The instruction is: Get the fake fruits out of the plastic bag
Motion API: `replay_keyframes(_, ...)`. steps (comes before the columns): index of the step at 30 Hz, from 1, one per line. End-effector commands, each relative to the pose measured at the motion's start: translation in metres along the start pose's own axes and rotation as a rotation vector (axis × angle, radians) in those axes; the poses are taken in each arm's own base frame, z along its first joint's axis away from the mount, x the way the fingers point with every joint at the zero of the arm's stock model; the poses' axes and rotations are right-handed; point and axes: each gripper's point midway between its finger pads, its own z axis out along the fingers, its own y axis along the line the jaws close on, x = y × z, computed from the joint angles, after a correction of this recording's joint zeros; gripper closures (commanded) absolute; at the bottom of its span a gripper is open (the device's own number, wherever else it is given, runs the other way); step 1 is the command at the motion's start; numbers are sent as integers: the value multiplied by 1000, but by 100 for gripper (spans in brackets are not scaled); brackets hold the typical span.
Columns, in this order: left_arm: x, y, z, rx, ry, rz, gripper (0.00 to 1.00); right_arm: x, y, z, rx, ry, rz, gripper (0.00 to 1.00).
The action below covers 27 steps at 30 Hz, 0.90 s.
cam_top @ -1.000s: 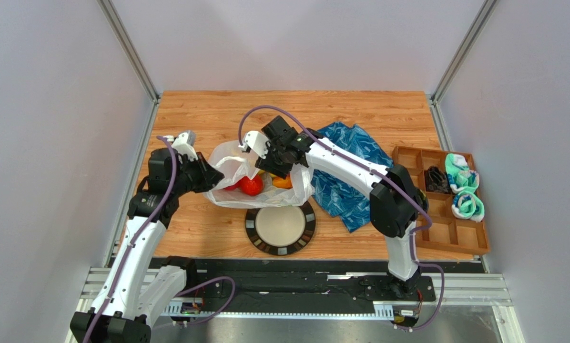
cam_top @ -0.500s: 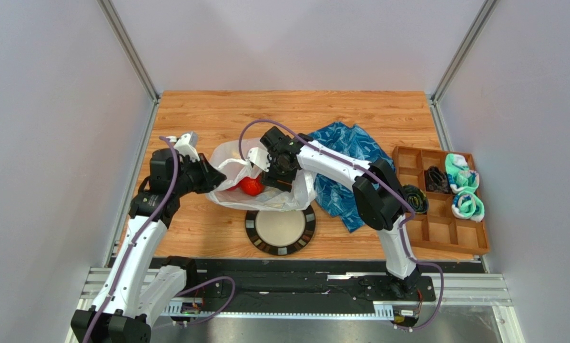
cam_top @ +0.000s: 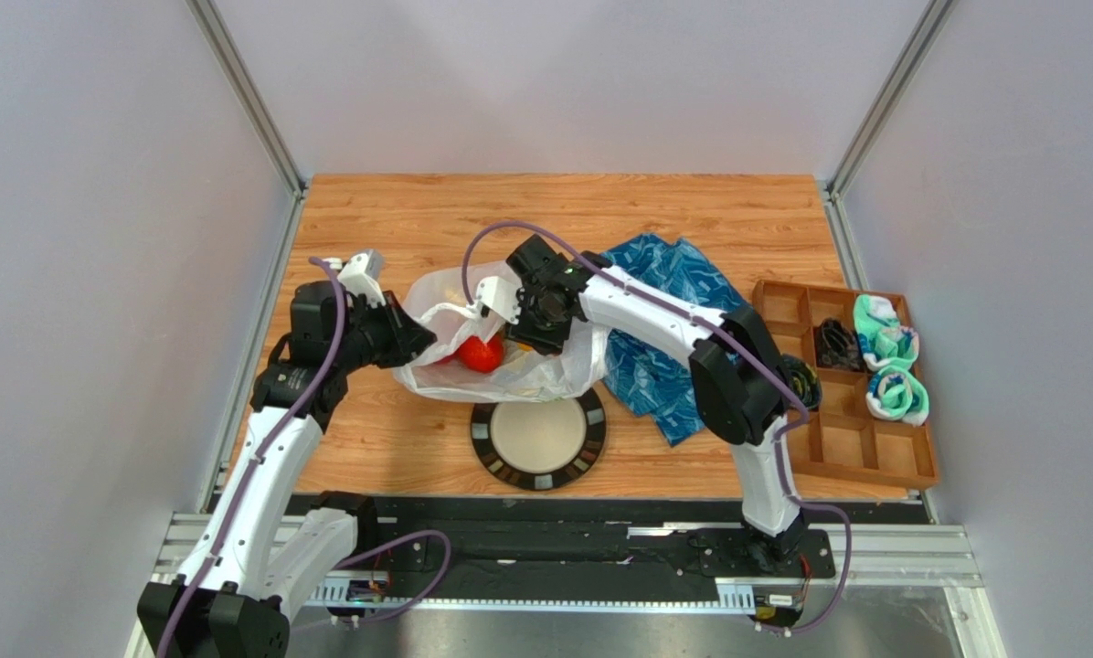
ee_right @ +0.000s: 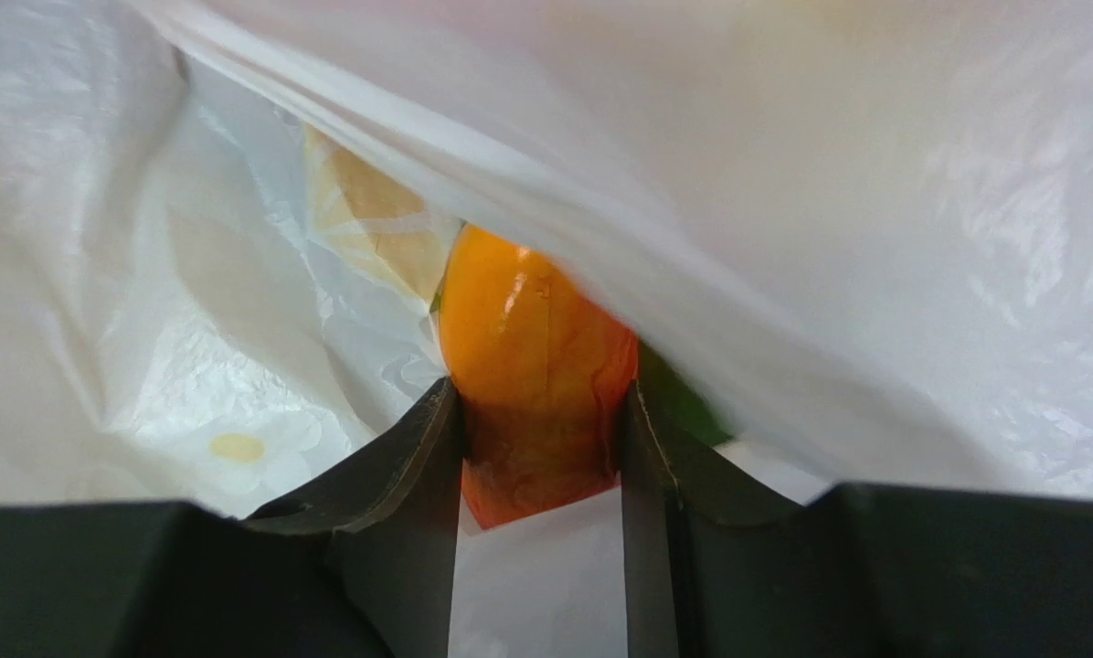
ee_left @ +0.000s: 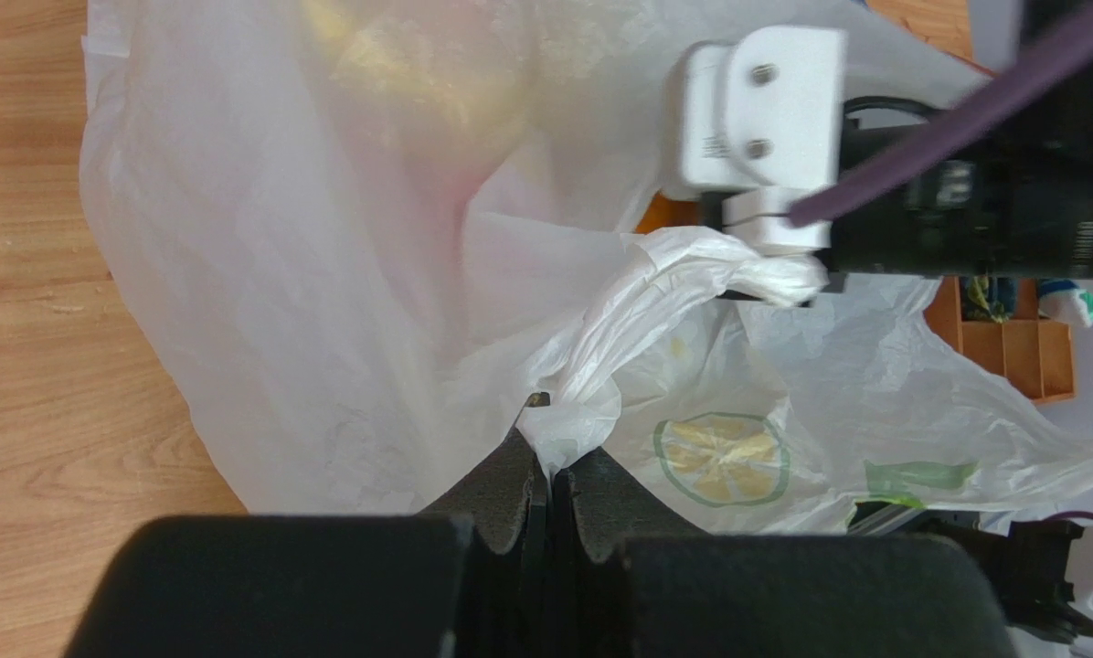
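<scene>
The white plastic bag [cam_top: 442,318] lies on the table behind the plate. My left gripper [cam_top: 404,333] is shut on the bag's twisted handle [ee_left: 607,359] and holds its left side up. My right gripper [cam_top: 527,333] is inside the bag's mouth, shut on a glossy red-orange mango-shaped fruit [ee_right: 536,359] that sits between its fingers [ee_right: 387,473]. A red round fruit [cam_top: 479,355] shows in the bag's opening. A bit of green [ee_right: 676,398] shows beside the mango. A yellow shape [ee_left: 387,62] shows dimly through the bag. The other fruits are hidden.
A black-rimmed round plate [cam_top: 582,442] sits just in front of the bag. A blue patterned cloth [cam_top: 662,309] lies to the right of the bag. A wooden compartment tray [cam_top: 854,439] with rolled socks stands at the right edge.
My right gripper moved slightly right and down, deeper into the bag, covering the orange fruit seen earlier. My left gripper barely moved with the handle.
</scene>
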Motion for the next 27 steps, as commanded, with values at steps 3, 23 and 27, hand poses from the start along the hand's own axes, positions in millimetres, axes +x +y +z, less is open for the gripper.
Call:
replay_keyframes(3,-26,-16,0,64,-76,12,96,-71,13,-119,-21,-364,35,86)
replay_keyframes(23,-109,-53,-15,125,-299,105,100,-157,-39,-196,188,-697,68,88)
replay_keyframes(27,-190,-86,-43,132,-494,198,100,-169,-118,-236,386,-773,51,90)
